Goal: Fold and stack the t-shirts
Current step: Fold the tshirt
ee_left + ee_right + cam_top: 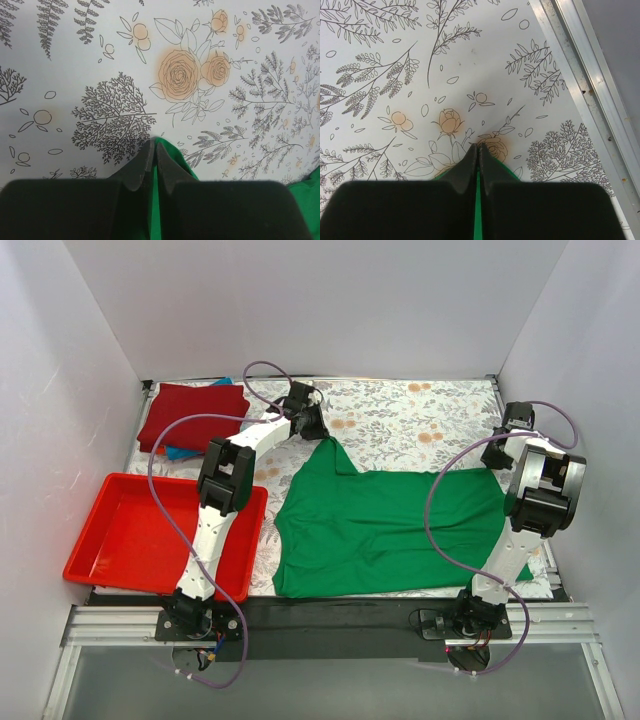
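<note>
A bright green t-shirt [390,525] lies spread over the middle of the flowered cloth. My left gripper [312,425] is shut on its far left corner, and green cloth [172,155] shows pinched between its fingers [145,162]. My right gripper [497,448] is shut on the shirt's far right corner, with green cloth [478,210] showing in the slit between its fingers [490,165]. A folded dark red t-shirt [193,415] rests at the back left on a blue one [180,452], of which only an edge shows.
A red plastic tray [120,540] sits at the front left beside the left arm. White walls close in the table on three sides. A metal rail [590,75] runs along the right edge of the table.
</note>
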Available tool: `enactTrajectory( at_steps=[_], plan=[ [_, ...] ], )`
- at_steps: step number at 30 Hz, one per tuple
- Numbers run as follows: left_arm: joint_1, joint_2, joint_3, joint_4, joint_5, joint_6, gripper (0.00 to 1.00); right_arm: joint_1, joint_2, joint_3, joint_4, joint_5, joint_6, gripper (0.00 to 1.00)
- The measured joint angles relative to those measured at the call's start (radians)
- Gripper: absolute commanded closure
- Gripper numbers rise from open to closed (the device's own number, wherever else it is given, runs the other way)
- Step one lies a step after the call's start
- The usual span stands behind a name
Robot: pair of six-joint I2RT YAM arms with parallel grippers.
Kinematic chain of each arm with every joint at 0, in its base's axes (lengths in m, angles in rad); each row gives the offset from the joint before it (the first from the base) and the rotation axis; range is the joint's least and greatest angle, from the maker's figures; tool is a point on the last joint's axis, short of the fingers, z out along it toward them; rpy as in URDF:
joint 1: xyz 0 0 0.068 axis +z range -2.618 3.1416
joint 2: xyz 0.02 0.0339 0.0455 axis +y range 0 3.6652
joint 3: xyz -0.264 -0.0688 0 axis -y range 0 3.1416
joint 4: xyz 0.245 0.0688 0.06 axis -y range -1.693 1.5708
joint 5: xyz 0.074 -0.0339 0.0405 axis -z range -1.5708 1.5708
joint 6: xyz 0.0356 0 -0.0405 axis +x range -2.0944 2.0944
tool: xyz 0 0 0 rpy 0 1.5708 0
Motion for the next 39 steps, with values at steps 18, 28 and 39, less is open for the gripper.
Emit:
enactTrajectory(
  at_steps=[18,28,39],
  plan=[
    [0.068,0.001,0.128,0.016,0.046,-0.071,1.0,0.045,-0.07,0.07,-0.145,-0.037,0.065,0.99],
    [0.17,0.003,0.217,0.134,0.187,-0.074,1.0,0.055,0.051,0.434,-0.239,-0.043,0.078,0.99],
    [0.199,-0.14,-0.06,0.24,0.267,-0.11,1.0,0.058,0.047,0.435,-0.3,-0.077,0.074,0.99]
  ],
)
